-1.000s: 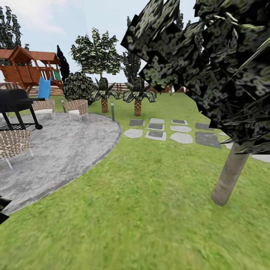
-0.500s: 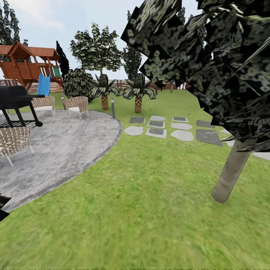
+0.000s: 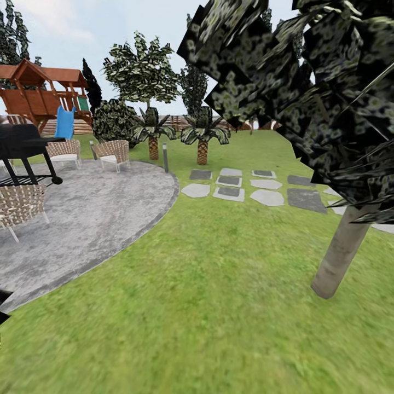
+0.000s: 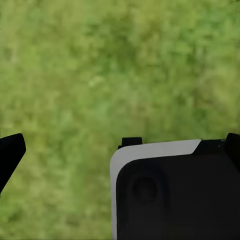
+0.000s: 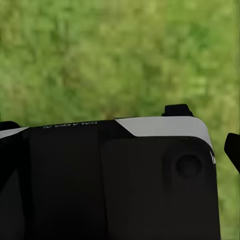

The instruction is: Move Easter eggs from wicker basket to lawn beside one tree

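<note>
The Easter eggs and the wicker basket are out of view. Bright green lawn [image 3: 208, 295] spreads across the head view. At the right stands a tree with a thick, bare grey-brown trunk [image 3: 340, 253] and a dark leafy crown [image 3: 306, 82] overhead. In the left wrist view one black fingertip [image 4: 9, 154] hangs over grass [image 4: 100, 75] beside the robot's black and white body [image 4: 170, 190]. The right wrist view has a black fingertip [image 5: 233, 149] at its edge, above grass [image 5: 115, 55]. Neither pair of jaws is seen whole.
A round grey paved patio [image 3: 87, 219] lies at the left with wicker chairs [image 3: 112, 154] and a black grill [image 3: 24, 148]. Grey stepping stones [image 3: 257, 189] cross the lawn ahead. Two short palms [image 3: 202, 137], a lamp post [image 3: 164, 158] and a wooden playset [image 3: 41, 98] stand behind.
The whole head view has shifted slightly, so the camera has moved a little. Nothing in the garden itself has moved.
</note>
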Available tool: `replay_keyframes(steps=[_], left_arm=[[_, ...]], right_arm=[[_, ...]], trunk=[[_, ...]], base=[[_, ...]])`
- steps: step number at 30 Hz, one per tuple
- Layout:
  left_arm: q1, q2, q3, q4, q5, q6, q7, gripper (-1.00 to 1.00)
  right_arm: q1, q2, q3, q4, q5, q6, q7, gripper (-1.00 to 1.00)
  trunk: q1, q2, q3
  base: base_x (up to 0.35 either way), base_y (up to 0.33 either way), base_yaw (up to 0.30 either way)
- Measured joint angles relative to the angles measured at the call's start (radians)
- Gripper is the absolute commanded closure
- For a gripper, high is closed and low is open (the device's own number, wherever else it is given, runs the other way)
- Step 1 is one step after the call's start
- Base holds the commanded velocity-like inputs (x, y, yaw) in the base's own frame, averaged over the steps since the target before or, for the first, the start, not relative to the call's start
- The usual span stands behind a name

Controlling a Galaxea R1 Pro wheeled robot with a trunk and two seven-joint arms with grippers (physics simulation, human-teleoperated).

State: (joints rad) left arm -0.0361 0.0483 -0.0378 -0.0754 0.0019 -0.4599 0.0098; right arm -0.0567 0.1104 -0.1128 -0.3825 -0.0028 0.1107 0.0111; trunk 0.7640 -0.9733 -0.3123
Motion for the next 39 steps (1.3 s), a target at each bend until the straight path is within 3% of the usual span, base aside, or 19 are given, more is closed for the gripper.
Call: replay_keyframes(steps=[18, 39], left_arm=[[0.0, 0.0, 0.0, 0.0, 0.0, 0.0, 0.0, -1.0], [0.0, 0.001, 0.0, 0.001, -0.002, -0.002, 0.0, -1.0]], right_arm=[[0.0, 0.0, 0.0, 0.0, 0.0, 0.0, 0.0, -1.0], [0.0, 0.0, 0.0, 0.0, 0.0, 0.0, 0.0, -1.0]], trunk=[[0.0, 0.0, -0.014], [0.0, 0.0, -0.015]], base=[[0.087, 0.0, 0.105], [0.265, 0.03, 0.002]])
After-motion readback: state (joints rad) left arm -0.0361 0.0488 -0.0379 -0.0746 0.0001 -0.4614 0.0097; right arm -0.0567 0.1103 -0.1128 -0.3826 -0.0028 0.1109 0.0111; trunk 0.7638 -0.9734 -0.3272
